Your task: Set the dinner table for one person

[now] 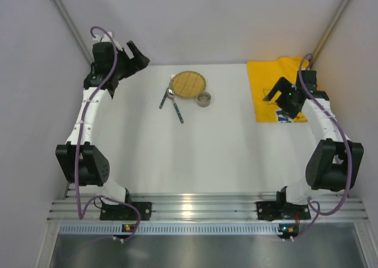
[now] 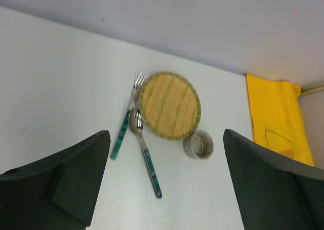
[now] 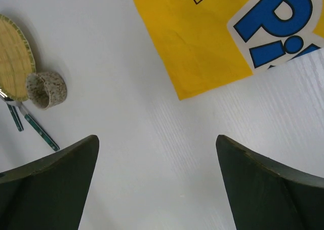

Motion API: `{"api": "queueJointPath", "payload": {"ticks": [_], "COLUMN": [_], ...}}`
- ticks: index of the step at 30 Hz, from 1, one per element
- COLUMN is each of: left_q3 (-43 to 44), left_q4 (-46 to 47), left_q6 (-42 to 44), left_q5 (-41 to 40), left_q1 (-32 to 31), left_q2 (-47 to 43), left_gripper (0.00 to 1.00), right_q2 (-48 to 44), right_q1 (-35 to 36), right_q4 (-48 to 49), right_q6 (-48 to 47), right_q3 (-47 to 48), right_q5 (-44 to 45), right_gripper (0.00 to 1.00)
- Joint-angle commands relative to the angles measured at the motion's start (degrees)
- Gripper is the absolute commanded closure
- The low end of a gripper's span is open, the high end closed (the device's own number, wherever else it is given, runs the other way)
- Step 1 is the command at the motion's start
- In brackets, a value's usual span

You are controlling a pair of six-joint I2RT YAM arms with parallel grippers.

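The white dinner table (image 1: 224, 156) holds a round woven straw plate (image 1: 188, 84), a small speckled cup (image 1: 204, 98) at its right, and a green-handled fork (image 1: 164, 97) and spoon (image 1: 176, 110) at its left. A yellow printed cloth mat (image 1: 274, 85) lies at the far right. My left gripper (image 1: 137, 56) is open and empty, raised at the far left, left of the cutlery. Its wrist view shows the plate (image 2: 169, 106), cup (image 2: 198, 144), fork (image 2: 126, 119) and spoon (image 2: 147, 159). My right gripper (image 1: 276, 97) is open and empty over the mat's left edge (image 3: 202, 37).
The ribbed aluminium rail (image 1: 207, 209) runs along the near edge with both arm bases on it. Grey walls close in the left, right and far sides. The right wrist view also shows the cup (image 3: 46, 89) and the plate's edge (image 3: 14, 58) at far left.
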Motion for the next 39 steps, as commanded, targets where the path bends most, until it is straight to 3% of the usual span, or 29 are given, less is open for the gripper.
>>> {"api": "queueJointPath", "payload": {"ticks": [1, 12, 21, 27, 30, 31, 33, 34, 36, 37, 39], "left_q3": [-2.17, -12.62, -23.96, -24.23, -24.06, -24.06, -23.88, -23.88, -23.70, -23.62, -23.62], "left_q4": [-9.06, -18.04, -18.39, -19.80, -19.45, -19.10, -19.10, -18.92, -18.83, -18.83, -18.57], "left_q6": [-3.56, 0.56, 0.74, 1.27, 1.00, 0.83, 0.66, 0.57, 0.48, 0.22, 0.21], "left_q5": [2.68, -1.27, -1.53, -1.98, -1.80, -1.54, -1.27, -1.27, -1.01, -0.92, -0.75], "left_q1": [-0.39, -3.38, -3.47, -3.47, -3.47, -3.47, -3.47, -3.47, -3.47, -3.47, -3.55], "left_q2": [0.65, -5.93, -14.29, -14.29, -14.20, -14.03, -13.50, -13.24, -12.71, -12.62, -12.53], "left_gripper": [0.01, 0.01, 0.03, 0.04, 0.04, 0.04, 0.04, 0.05, 0.05, 0.05, 0.05], "right_q2": [3.24, 26.51, 35.41, 39.54, 41.30, 41.66, 42.28, 42.45, 42.37, 42.19, 40.79], "right_q1": [-0.06, 3.71, 5.47, 11.44, 13.20, 13.56, 14.17, 14.26, 14.26, 14.35, 14.35], "right_q4": [0.82, -9.37, -11.66, -15.43, -17.20, -17.81, -18.25, -18.60, -18.87, -19.04, -19.13], "right_q6": [-0.56, -7.76, -9.09, -10.23, -10.67, -10.84, -11.02, -11.11, -11.20, -11.28, -11.28], "right_q3": [5.01, 19.93, 25.49, 27.34, 27.61, 27.61, 27.43, 27.34, 26.82, 26.64, 25.50], "right_q5": [-0.70, 7.12, 9.67, 19.76, 22.15, 23.20, 23.56, 23.64, 23.64, 23.12, 22.33], "right_gripper": [0.00, 0.00, 0.00, 0.06, 0.26, 0.39, 0.50, 0.61, 0.65, 0.80, 1.00]}}
